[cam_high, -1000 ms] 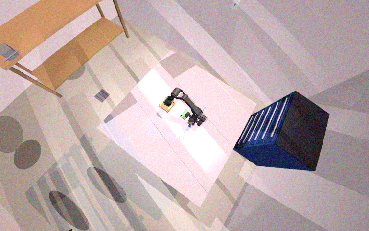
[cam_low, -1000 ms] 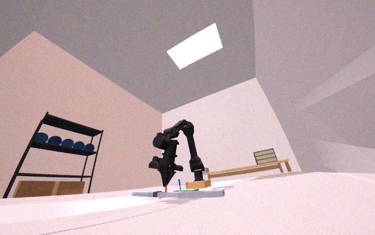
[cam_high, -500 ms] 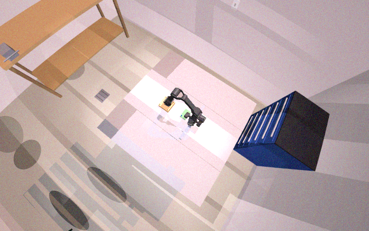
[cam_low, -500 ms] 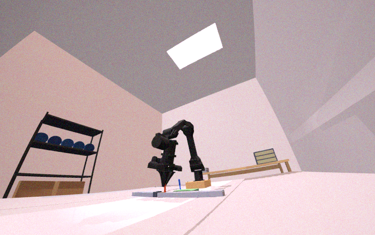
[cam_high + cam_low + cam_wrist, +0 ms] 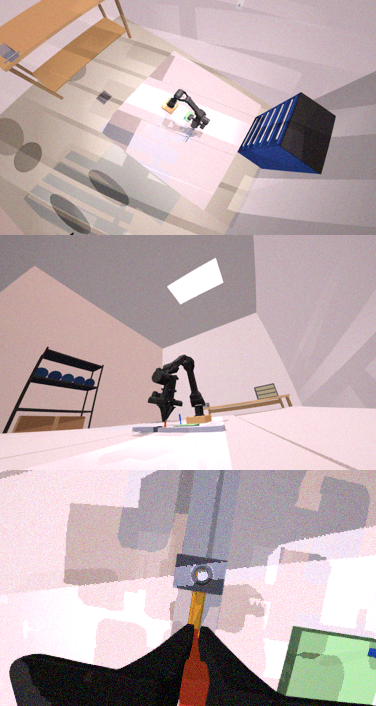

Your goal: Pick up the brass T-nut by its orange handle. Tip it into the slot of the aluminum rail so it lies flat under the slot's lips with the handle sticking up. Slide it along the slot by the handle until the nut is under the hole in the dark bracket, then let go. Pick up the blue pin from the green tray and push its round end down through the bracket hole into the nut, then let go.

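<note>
Gripper (image 5: pixel 190 130) (image 5: pixel 164 419) (image 5: pixel 198 629) fingers nearly together, clenched on the orange handle (image 5: pixel 165 423) (image 5: pixel 194 682), brass T-nut (image 5: pixel 197 607) toward twelve o'clock in the wrist view, just beside the dark bracket (image 5: pixel 155 429) (image 5: pixel 215 589).

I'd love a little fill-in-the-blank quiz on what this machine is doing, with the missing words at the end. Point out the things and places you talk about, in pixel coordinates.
The black hand (image 5: pixel 164 420) (image 5: pixel 198 629) is closed on an ____ handle (image 5: pixel 165 423) (image 5: pixel 194 685).
The brass nut (image 5: pixel 197 610) at its end lies in the slot of a grey metal ____.
The dark bracket (image 5: pixel 155 428) (image 5: pixel 213 588) has one round ____ in its top.
The upright pin (image 5: pixel 180 419) (image 5: pixel 373 653) in the green tray (image 5: pixel 187 114) (image 5: pixel 194 424) (image 5: pixel 290 662) is coloured ____.

Missing words: orange; rail; hole; blue.
</note>
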